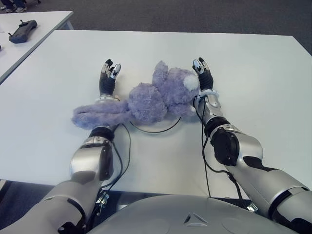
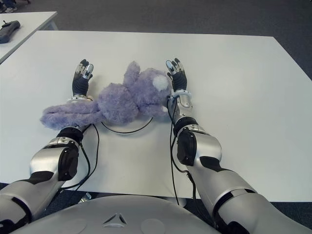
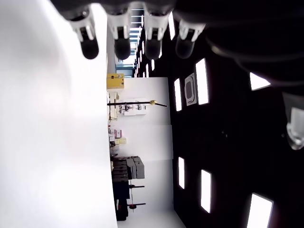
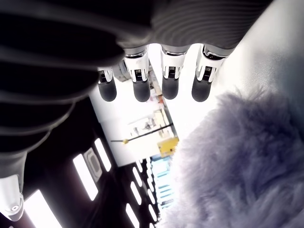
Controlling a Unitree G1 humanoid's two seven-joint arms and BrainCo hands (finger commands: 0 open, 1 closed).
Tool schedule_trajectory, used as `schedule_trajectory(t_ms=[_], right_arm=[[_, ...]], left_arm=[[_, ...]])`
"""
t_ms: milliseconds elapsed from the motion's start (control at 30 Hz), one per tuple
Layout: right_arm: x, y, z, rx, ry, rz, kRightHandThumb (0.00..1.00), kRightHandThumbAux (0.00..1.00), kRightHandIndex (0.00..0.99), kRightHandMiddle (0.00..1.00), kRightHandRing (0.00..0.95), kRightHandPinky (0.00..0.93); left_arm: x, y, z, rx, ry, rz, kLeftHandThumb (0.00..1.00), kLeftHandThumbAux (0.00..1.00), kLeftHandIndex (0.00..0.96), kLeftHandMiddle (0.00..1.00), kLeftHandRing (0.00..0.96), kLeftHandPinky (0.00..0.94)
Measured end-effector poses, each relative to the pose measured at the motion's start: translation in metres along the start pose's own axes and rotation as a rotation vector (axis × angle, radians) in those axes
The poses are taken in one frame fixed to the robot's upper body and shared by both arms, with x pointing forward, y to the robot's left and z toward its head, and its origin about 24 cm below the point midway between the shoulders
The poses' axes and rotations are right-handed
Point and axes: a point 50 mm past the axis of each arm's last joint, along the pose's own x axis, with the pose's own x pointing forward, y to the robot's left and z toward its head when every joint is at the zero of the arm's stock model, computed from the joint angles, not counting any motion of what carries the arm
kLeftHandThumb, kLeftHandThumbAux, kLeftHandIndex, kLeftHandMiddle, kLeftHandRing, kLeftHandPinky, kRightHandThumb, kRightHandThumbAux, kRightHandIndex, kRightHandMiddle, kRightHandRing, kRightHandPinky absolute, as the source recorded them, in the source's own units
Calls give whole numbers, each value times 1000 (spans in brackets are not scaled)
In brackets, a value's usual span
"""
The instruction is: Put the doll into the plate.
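— What do we have in front of us?

— We see a purple plush doll (image 1: 151,100) lying on its side across the middle of the white table (image 1: 253,73), its rump with a white tail toward our right and its long limp ears trailing off to our left. Under its body we can make out a thin dark curved edge (image 1: 155,129), which may be the rim of the plate; the doll covers nearly all of it, so we cannot tell for sure.

— And our hands?

— Our left hand (image 1: 108,77) shows just beside the doll on its left, fingers straight and pointing away from us, holding nothing. The left wrist view shows those extended fingertips (image 3: 90,45) with the bare tabletop on one side. Our right hand (image 1: 204,74) is just to the right of the doll's rump, fingers likewise stretched out and empty; in the right wrist view the purple fur sits close beside the palm, though we cannot tell whether it touches.

— Anything else around?

— A black handheld controller (image 1: 22,30) lies on a second white table (image 1: 46,22) at far left, well apart. Black cables (image 1: 207,156) run along both forearms. The doll's trailing ears drape over our left wrist.
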Motion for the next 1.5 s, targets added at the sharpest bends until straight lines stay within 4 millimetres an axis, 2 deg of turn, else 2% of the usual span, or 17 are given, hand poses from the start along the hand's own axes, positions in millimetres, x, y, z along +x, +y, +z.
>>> schedule_trajectory(t_ms=[533,800,1500], right_arm=[[-4,10,-2,-13,-42,39,0,595,93,108,83,81],[-10,19,-10,-18,-57,65,0,607,98,109,91,88],[-12,25,-14,-31,-45,93,0,548,99,110,92,93]], left_arm=[[0,2,0,-27,-4,-38,0,416,0,0,0,0],[-1,4,-1,-28,-3,-38,0,435,0,1,0,0],[-1,5,1,-26,-23,-57,0,411,0,0,0,0]])
